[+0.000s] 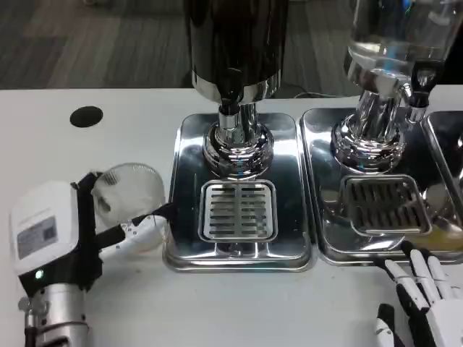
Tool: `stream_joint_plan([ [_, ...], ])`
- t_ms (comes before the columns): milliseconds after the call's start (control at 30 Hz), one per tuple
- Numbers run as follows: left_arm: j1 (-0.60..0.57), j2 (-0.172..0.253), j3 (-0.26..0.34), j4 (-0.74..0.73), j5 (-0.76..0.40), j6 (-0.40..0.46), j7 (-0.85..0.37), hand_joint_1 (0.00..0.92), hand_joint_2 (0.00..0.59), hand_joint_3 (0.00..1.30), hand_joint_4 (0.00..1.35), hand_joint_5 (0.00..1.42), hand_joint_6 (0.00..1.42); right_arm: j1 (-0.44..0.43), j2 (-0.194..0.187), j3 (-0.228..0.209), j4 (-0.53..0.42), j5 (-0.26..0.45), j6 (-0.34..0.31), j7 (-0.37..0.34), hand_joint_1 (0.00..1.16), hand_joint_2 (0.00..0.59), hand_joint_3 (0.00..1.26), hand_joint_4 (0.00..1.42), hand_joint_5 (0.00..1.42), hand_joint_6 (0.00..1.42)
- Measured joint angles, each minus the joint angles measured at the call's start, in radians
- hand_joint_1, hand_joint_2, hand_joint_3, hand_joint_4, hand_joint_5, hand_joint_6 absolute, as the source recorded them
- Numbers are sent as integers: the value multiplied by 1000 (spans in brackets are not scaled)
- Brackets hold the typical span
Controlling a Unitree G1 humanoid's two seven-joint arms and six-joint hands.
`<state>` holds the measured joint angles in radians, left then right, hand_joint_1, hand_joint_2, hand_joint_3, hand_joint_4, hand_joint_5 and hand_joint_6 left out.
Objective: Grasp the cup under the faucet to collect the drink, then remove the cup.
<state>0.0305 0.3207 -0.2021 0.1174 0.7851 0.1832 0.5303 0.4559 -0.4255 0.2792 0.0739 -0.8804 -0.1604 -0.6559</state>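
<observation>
One clear cup (132,189) is what you have in play, and it sits at the left of the desk (239,307), just beside the left edge of the nearer steel tray (189,188) and not on it. You can see its round rim facing up toward the camera; it is see-through, so its lower edge is hard to make out. Your left hand (54,235) is wrapped around it from the left, white back turned up, with the thumb (141,230) reaching across the cup's near side and the fingers at its far side, so the cup is held between them.

To the right of the cup, that tray carries a slotted drain grate (238,210), and behind the grate a chrome base rises to a faucet (230,97) under a dark drink tank (235,40). The cup stands to the left of this faucet, not beneath it.

Further right you have a second tray (318,181) with its own grate (383,204) and a clear tank (401,32) above it.

Your right hand (423,300) rests low at the right corner, fingers stretched out, slightly apart and holding nothing. A black round hole (87,116) marks the desk at far left.
</observation>
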Motion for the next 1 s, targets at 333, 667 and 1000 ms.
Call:
stream_joint_plan([
  [333, -68, -17, -51, -24, 57, 46, -44, 276, 91, 719, 755, 1012, 1380, 11, -4, -9, -23, -2, 0, 0, 97, 550, 162, 0, 0, 100],
  [667, -253, -86, -164, 161, 133, 104, -70, 275, 93, 718, 739, 1012, 1379, 72, -14, -42, -154, -36, -6, -6, 94, 550, 125, 0, 0, 80],
  [1000, -363, -165, -211, 333, 120, 82, -26, 263, 84, 713, 738, 1001, 1364, 104, -11, -78, -200, -36, -14, -7, 97, 559, 124, 0, 0, 80],
])
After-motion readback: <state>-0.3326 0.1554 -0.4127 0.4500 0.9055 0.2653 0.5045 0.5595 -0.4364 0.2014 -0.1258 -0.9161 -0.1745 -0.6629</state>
